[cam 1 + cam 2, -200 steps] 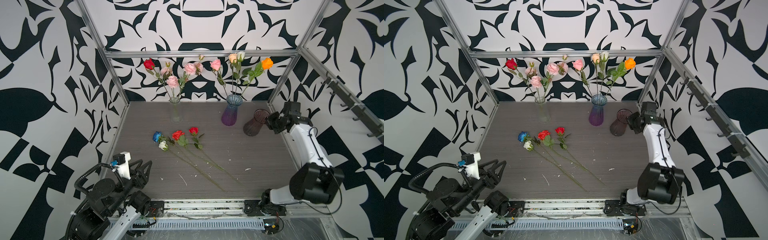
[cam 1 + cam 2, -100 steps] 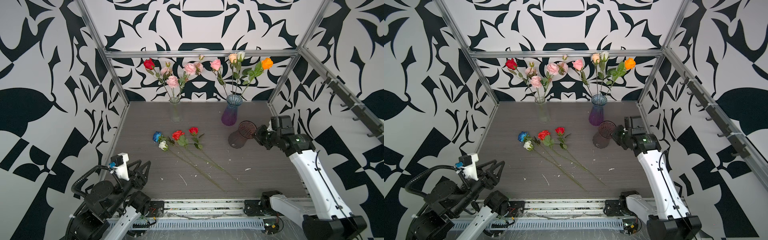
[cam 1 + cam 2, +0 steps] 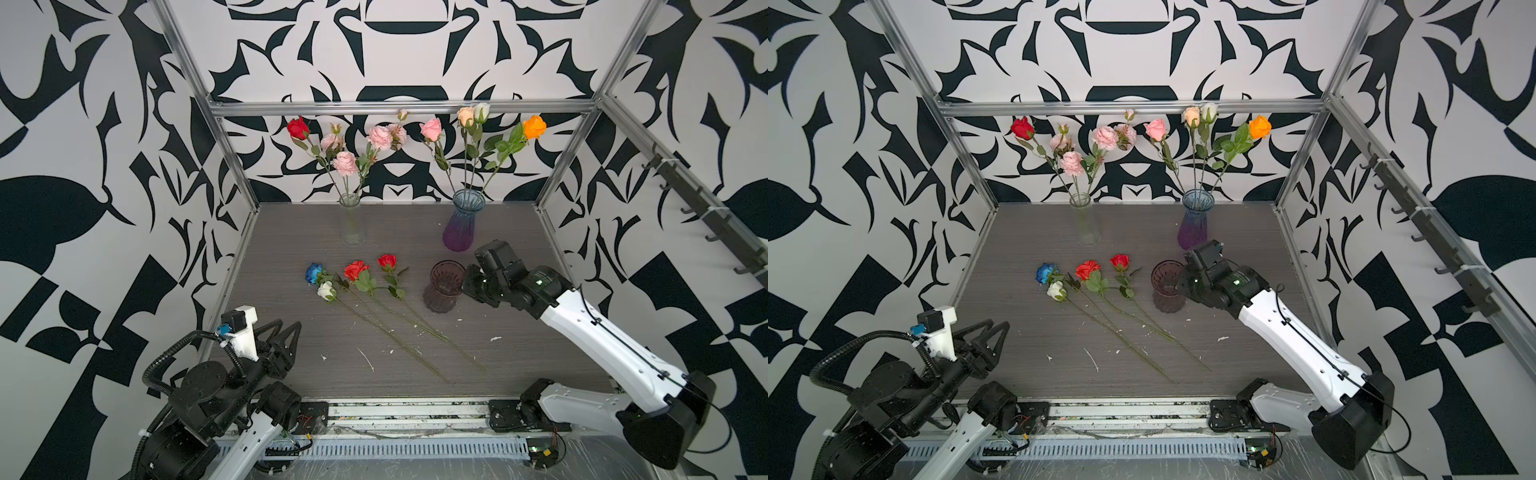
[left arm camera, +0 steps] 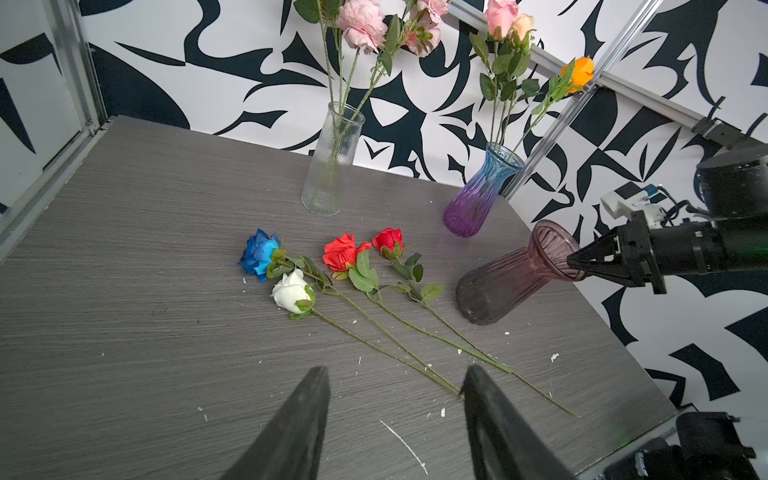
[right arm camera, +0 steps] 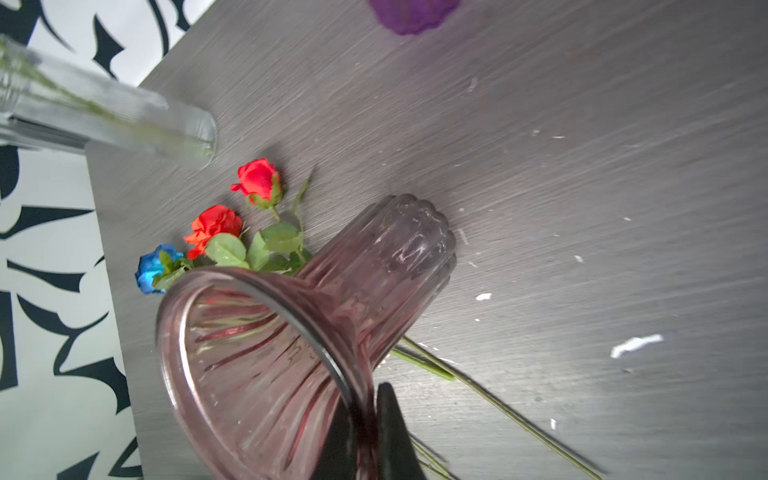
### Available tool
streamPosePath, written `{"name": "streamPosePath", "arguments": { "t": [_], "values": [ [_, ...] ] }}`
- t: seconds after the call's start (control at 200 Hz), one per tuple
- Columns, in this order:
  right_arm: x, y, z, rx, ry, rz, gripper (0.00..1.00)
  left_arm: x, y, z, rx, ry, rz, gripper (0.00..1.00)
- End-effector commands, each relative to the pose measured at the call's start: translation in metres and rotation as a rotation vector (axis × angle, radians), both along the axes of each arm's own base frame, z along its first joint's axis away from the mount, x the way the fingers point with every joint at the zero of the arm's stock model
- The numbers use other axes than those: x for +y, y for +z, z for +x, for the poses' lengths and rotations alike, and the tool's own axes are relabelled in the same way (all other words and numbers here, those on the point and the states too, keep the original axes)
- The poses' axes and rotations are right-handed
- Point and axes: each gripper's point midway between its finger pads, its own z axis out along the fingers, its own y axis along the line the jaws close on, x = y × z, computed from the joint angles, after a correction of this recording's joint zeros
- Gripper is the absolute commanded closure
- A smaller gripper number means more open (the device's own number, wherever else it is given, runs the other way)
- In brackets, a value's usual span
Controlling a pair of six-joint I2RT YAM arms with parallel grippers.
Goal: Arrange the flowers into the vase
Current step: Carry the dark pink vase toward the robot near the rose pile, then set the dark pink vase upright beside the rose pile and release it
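**The dark vase has come over to the flowers**

The left gripper (image 3: pixel 286 332) waits open and empty at 7 o'clock on the desk (image 3: pixel 291 245). Four loose flowers (image 3: pixel 356 270) lie near the middle, stems pointing to 5 o'clock. The dark vase (image 3: pixel 442 286) has moved from the far right corner to their 3 o'clock side. The right gripper (image 3: pixel 466 279) is closed tight on its rim. The vase may be tipped or lifted. The flowers are now close by it.

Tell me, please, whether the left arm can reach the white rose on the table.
Probably yes: the left end effector is open and faces the white rose across bare table; the right end effector, gripping the tinted vase, is well aside.
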Motion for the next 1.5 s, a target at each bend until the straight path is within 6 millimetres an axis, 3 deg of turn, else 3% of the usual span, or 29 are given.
{"name": "streamPosePath", "arguments": {
  "t": [0.0,0.28,0.535,0.675,0.8,0.91,1.05,1.22,1.495],
  "values": [
    [0.023,0.024,0.008,-0.079,-0.029,0.076,1.00,0.001,-0.002,0.001,0.000,0.006,-0.001,0.44],
    [0.083,0.028,-0.005,-0.064,0.068,0.132,1.00,0.000,-0.003,0.002,0.005,0.008,0.003,0.44],
    [0.139,0.019,-0.002,-0.035,0.156,0.161,1.00,0.002,-0.003,0.001,0.003,0.014,0.002,0.44],
    [0.153,0.021,0.005,-0.044,0.167,0.168,1.00,0.002,-0.003,0.001,0.002,0.016,0.001,0.44],
    [0.136,0.031,0.014,-0.083,0.136,0.133,1.00,0.003,-0.002,0.001,0.000,0.019,-0.001,0.44],
    [0.110,0.042,0.021,-0.092,0.099,0.118,1.00,0.003,-0.002,0.001,0.000,0.018,-0.001,0.43],
    [0.084,0.047,0.014,-0.073,0.100,0.072,1.00,0.001,-0.003,0.002,0.006,0.011,0.006,0.43],
    [0.074,0.037,-0.005,0.024,0.142,0.024,1.00,-0.001,-0.004,0.003,0.011,0.006,0.010,0.43],
    [0.086,0.022,-0.019,0.116,0.154,0.100,1.00,-0.002,-0.003,0.005,0.011,0.012,0.009,0.43]
  ]
}}
